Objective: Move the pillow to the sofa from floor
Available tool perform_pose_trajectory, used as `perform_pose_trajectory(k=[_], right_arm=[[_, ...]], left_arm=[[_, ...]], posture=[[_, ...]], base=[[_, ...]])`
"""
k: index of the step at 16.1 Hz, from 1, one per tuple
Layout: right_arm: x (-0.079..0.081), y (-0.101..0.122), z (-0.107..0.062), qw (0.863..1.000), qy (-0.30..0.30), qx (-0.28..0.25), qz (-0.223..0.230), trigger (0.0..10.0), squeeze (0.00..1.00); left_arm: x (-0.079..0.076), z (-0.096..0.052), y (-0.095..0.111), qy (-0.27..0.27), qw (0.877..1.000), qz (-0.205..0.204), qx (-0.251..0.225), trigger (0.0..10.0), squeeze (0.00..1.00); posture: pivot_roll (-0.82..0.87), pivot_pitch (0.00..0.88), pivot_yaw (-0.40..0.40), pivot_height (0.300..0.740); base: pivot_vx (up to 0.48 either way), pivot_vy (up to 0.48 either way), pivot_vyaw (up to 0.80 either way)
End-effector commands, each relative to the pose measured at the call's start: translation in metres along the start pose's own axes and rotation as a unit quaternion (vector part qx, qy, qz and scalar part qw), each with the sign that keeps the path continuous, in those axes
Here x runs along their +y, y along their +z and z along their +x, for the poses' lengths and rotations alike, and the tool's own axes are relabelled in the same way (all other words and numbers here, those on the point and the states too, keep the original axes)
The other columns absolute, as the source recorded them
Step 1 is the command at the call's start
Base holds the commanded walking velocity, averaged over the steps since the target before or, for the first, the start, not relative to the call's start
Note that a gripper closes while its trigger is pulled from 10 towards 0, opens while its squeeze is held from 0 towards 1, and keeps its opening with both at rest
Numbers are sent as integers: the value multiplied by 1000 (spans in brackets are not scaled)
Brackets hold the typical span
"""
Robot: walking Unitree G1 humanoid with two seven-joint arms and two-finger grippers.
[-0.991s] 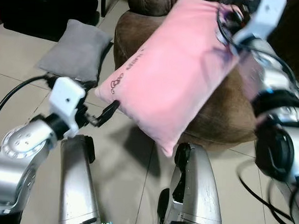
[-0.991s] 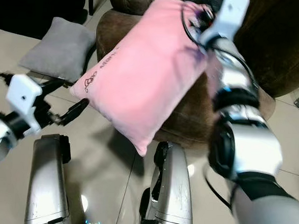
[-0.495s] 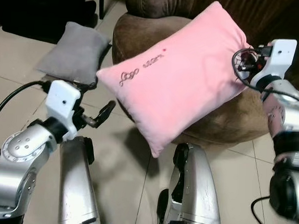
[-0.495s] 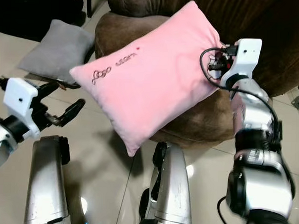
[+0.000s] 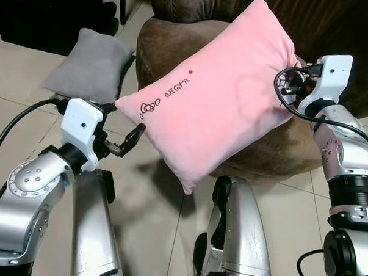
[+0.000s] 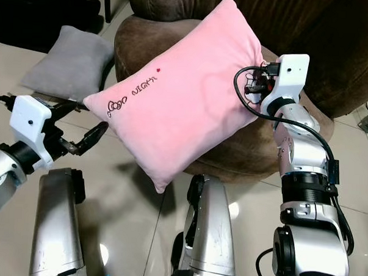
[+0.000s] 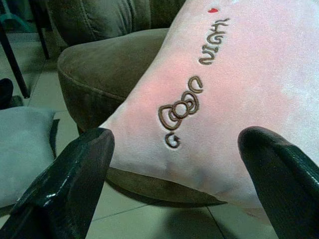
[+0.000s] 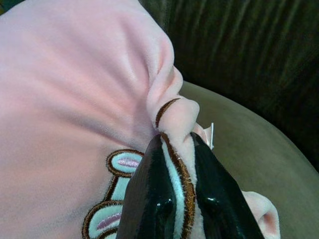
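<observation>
A pink pillow [image 5: 219, 97] with "Good Night" stitched on it hangs tilted in the air in front of the brown sofa [image 5: 170, 39], partly over its seat. My right gripper [image 5: 291, 69] is shut on the pillow's far right corner; in the right wrist view its fingertips [image 8: 159, 169] pinch a fold of the pink fabric [image 8: 75, 74]. My left gripper [image 5: 126, 141] is open just left of the pillow's lower left corner, apart from it. In the left wrist view its two fingers [image 7: 65, 174] stand wide, with the pillow [image 7: 239, 89] beyond them.
A grey pillow [image 5: 92, 64] lies on the tiled floor [image 5: 26, 113] left of the sofa. Dark furniture [image 5: 49, 10] stands at the back left. My two silver legs [image 5: 238, 232] show at the bottom.
The right arm has dropped and swung the pillow from steeply tilted to more level, over the sofa seat. The left gripper stays open near the pillow's lower left corner.
</observation>
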State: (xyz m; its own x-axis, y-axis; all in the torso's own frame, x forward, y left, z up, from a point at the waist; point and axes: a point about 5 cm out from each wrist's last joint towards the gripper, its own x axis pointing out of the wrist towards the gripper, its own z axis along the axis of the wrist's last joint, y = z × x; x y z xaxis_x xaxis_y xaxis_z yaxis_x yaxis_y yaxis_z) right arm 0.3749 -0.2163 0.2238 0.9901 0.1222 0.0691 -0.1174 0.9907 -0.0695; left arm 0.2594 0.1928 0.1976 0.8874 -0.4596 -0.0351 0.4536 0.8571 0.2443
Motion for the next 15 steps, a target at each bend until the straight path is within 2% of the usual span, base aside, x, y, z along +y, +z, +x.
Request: perform_pose_trajectory(k=[1,6,7,9,14,15], right_arm=[[-3,-3,-4,1000,-8,10,-7,0,47],[2,-8,-6,1000,-7,23,0,0,384],[2,-10,-6,1000,-9,26,3,0,486],[3,-11,-7,999,-10,29,8,0,588],[3,-15,-8,999,-11,41,21,0,718],[3,-16,-9,999,-10,42,20,0,788]], left_arm=[[-8,2,-1,-16,1000,6,3,10000,0],[-10,2,-4,-23,1000,11,7,10000,0],[-11,2,-4,-25,1000,12,7,10000,0],[-12,3,-4,-29,999,15,7,10000,0],[-14,5,-4,-38,999,11,6,10000,0],[-14,4,-5,-39,999,12,6,10000,0]], posture=[[49,195,-196,395],[52,203,-194,440],[53,204,-193,450],[53,204,-193,470],[45,202,-192,525],[45,202,-192,535]], base=[[0,0,0],[0,0,0],[0,0,0],[0,0,0],[0,0,0],[0,0,0]])
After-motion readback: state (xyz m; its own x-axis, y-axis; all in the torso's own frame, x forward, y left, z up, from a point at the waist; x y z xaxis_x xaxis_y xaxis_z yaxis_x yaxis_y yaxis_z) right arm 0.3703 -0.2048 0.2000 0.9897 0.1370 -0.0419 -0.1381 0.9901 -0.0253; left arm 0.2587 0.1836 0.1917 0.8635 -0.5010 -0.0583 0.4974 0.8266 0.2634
